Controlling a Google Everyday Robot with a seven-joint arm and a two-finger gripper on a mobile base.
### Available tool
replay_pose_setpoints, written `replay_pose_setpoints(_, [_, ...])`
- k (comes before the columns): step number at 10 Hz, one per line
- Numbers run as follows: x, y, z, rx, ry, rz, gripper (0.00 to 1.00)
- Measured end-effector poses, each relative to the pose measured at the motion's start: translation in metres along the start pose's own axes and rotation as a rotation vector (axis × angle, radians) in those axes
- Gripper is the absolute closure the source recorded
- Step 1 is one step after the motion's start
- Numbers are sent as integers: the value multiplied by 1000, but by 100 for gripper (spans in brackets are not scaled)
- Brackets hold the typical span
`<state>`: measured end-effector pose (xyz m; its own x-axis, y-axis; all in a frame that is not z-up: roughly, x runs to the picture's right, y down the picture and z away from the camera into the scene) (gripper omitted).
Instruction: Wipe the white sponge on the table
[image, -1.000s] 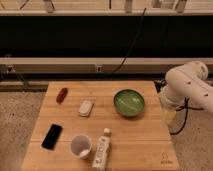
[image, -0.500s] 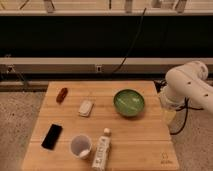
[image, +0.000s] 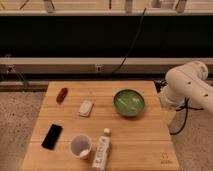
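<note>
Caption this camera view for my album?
White sponge lies on the table; the tool hangs at the edge beyond the green bowl.

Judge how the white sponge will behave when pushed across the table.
The white sponge lies flat and low, so it would likely slide rather than roll or tip. Small and pad-like, it is probably light and soft. The gripper hangs beside the table, at its right edge, apart from the sponge.

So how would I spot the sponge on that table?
On the wooden table, find the green bowl right of centre; the gripper hangs beyond it at the table's right edge. The white sponge lies left of the bowl, a small flat off-white rounded pad. Unlike it, the white cup is hollow and the white bottle long and labelled.
</note>
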<state>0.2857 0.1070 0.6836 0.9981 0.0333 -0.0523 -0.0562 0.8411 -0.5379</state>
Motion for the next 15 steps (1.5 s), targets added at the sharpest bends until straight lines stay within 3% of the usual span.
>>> replay_pose_setpoints(4, [-10,-4,1,9,6,-20,20])
replay_pose_setpoints(7, [-54,-17,5,29,11,-77,20])
replay_pose_setpoints(11, [-82,-30,9,52,23,-140,20])
replay_pose_setpoints(15, [-145,-43,11,73,21,-226,20])
